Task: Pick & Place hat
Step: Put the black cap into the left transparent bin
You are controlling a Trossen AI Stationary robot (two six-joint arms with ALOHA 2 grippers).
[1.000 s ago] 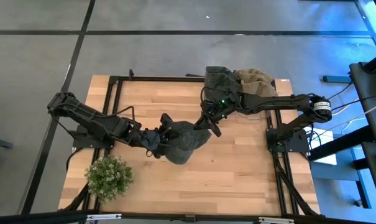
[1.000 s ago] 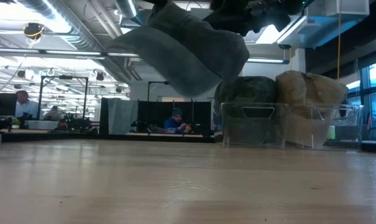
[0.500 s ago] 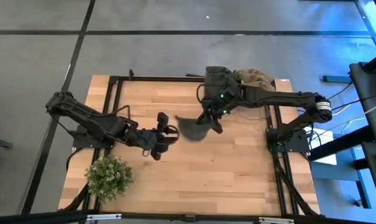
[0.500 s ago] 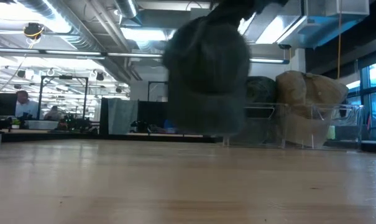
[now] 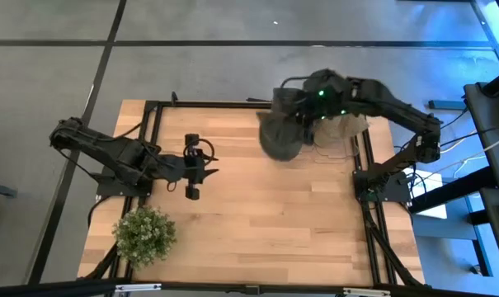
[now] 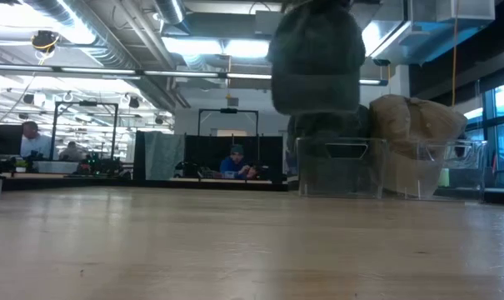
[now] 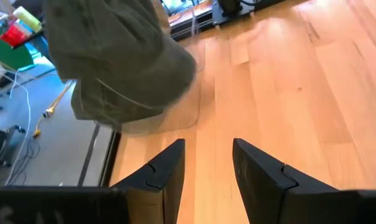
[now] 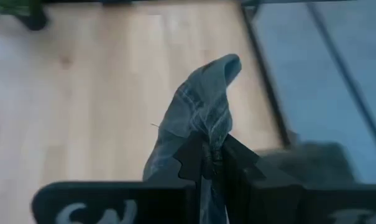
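Observation:
A grey-green hat [image 5: 280, 136] hangs from my right gripper [image 5: 302, 115], which is shut on it high over the table's far right part, next to the bins. In the low view the hat [image 6: 316, 62] hangs clear of the table in front of the bin of dark hats. It also shows in the left wrist view [image 7: 113, 56]. My left gripper [image 5: 201, 167] is open and empty over the table's left half, its fingers [image 7: 169, 171] apart above bare wood. My right gripper pinches a bunched fold of the hat's cloth [image 8: 203, 118] between its two shut fingers [image 8: 191, 158]. The hat hangs slack below the gripper, its lower edge [image 6: 314, 107] lifted clear of the table.
Two clear bins stand at the far right corner, one with dark green hats [image 6: 335, 158] and one with tan hats [image 6: 418, 150]; both show in the high view [image 5: 340, 124]. A potted plant [image 5: 144, 235] stands at the near left corner. People sit in the room beyond the table.
My right gripper has carried the hat from the table's middle up and toward the far right, next to the bins; the hat was spread out between both grippers and now hangs bunched. My left gripper has come off the hat and drawn back toward the table's left edge.

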